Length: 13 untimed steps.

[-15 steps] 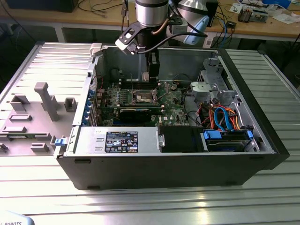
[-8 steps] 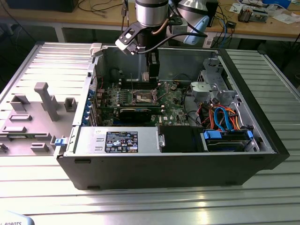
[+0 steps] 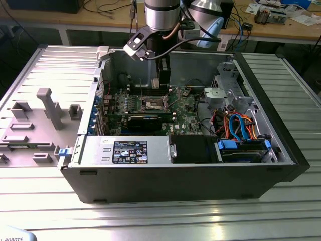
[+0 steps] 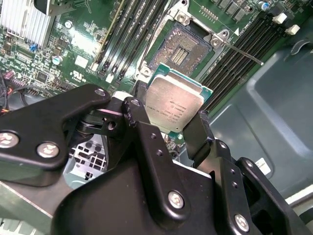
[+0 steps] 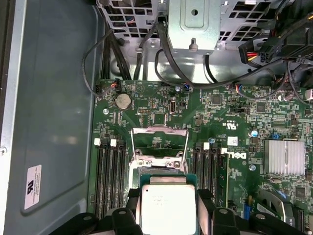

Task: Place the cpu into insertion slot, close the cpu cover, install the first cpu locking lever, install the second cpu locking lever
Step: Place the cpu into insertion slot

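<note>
1. The ribbed, silvery aluminium table (image 3: 150, 216) is cut off at the left, right and bottom edges of the exterior view. A grey moulded plastic fixture (image 3: 35, 125) lies on it at the exterior view's left.
2. The black-and-grey sheet-metal computer case (image 3: 175, 183) lies on its side with the panel off. Its near wall hides the lowest strip of the inside.
3. The smooth grey cylindrical robot arm (image 3: 161, 15) is cut off at the top edge and reaches down into the case.
4. The green printed-circuit motherboard (image 5: 220, 122) is partly covered by black cables. Its far corner is in view beside a perforated steel cage.
5. The matte black gripper (image 4: 168, 115) is made of bolted linkage plates. Its fingers are clamped on two opposite edges of the chip. The fingertips are hard to make out in the exterior view, where the tool reads only as a dark block.
6. The thin silvery metal cpu cover (image 5: 160, 147), a frame with a square window, is swung open. Green board shows through the window, and the cover's nearer edge shows just beyond the chip.
7. In the second wrist view the square steel-framed socket (image 4: 178, 51) lies open. Its speckled pin field is bare, and its near corner is hidden behind the chip.
8. The small flat square cpu (image 4: 175, 103) has a dull silvery-grey metal top on a green rim. It is held in the gripper, raised over the board just beside the socket — not seated in it.
9. A thin bright wire locking lever (image 4: 244, 55) juts from a socket corner across the black memory slots.
</note>
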Available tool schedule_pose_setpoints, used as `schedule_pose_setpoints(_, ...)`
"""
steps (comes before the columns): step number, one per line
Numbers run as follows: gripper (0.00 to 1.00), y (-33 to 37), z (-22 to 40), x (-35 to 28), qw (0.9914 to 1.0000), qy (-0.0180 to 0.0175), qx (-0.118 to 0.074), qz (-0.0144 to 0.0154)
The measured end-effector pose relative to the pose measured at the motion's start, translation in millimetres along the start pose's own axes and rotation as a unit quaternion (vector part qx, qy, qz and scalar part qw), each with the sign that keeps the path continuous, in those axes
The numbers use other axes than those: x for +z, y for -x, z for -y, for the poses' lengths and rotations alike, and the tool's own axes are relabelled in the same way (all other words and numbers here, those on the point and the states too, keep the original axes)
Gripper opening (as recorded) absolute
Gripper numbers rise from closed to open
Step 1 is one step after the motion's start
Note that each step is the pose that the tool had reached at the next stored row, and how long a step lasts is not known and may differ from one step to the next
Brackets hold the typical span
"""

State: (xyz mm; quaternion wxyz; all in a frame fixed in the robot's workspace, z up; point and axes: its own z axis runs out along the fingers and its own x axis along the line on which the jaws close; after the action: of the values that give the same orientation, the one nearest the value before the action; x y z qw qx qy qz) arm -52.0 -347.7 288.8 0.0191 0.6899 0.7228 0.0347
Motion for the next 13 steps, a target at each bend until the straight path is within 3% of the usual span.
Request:
schedule_pose_setpoints(6,0.54,0.2,0.7,9.4,1.0,0.0,0.0,0.0)
schedule_pose_setpoints(13,0.54,0.2,0.7,9.6,1.0,0.0,0.0,0.0)
